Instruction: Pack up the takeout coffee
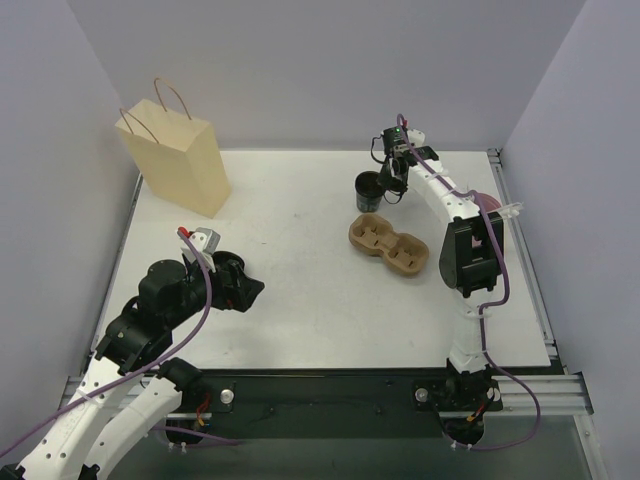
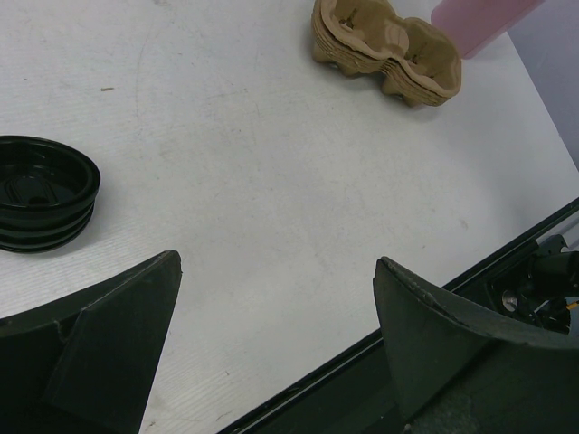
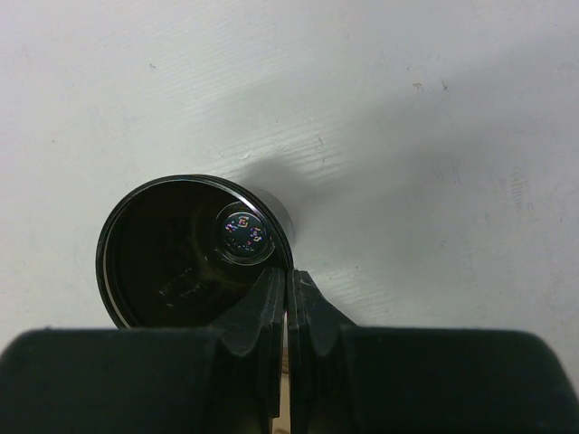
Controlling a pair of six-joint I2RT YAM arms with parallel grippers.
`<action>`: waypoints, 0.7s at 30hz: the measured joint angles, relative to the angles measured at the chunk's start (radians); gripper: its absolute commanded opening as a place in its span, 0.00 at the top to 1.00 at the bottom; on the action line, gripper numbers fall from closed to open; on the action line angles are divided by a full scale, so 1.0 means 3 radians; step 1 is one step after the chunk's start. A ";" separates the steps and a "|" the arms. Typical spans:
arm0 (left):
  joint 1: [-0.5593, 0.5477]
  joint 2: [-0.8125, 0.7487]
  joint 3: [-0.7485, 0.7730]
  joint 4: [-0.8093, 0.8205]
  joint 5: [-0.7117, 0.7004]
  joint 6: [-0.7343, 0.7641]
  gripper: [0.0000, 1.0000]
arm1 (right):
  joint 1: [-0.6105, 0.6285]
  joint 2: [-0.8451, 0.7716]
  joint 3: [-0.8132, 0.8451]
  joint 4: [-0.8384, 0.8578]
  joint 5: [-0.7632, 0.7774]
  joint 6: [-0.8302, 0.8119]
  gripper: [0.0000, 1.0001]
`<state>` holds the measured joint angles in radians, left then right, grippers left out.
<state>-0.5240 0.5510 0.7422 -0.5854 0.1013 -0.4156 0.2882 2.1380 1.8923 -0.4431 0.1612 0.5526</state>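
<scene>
The black cup point(image 3: 172, 262) stands upright just beyond the moulded-pulp carrier point(image 1: 390, 245). Its thin, glossy rim is pinched between the closed fingers of the right gripper point(image 3: 288, 280). The carrier is tan and fibrous, with two round wells. The left gripper point(image 2: 276, 271) is held wide open, well to the near left of the carrier, with nothing gripped. A ribbed black lid point(image 2: 41, 194) is shown by the left wrist view. The upright tan paper bag point(image 1: 180, 160), far left of the carrier, is shown only from above.
</scene>
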 measured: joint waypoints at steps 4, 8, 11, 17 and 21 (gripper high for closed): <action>0.0000 0.0000 -0.0008 0.0004 0.0000 0.0000 0.03 | -0.0003 0.0000 0.0000 0.0023 -0.0042 0.0003 1.00; 0.0000 0.0000 -0.0018 0.0009 0.0000 0.0000 0.03 | -0.0003 0.0000 0.0000 0.0045 -0.0071 0.0014 1.00; 0.0000 0.0000 -0.0018 0.0011 0.0001 0.0000 0.03 | -0.0003 -0.0003 0.0000 0.0072 -0.0106 0.0015 1.00; 0.0000 0.0000 -0.0018 0.0013 0.0001 0.0000 0.03 | -0.0003 -0.0066 -0.0104 0.0278 -0.0231 0.0061 1.00; 0.0000 0.0000 -0.0018 0.0013 0.0001 0.0000 0.03 | -0.0003 -0.0122 -0.0182 0.0384 -0.0305 0.0090 1.00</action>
<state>-0.5240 0.5510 0.7368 -0.5816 0.1017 -0.4156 0.2874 2.1014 1.8378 -0.3279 0.0696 0.5797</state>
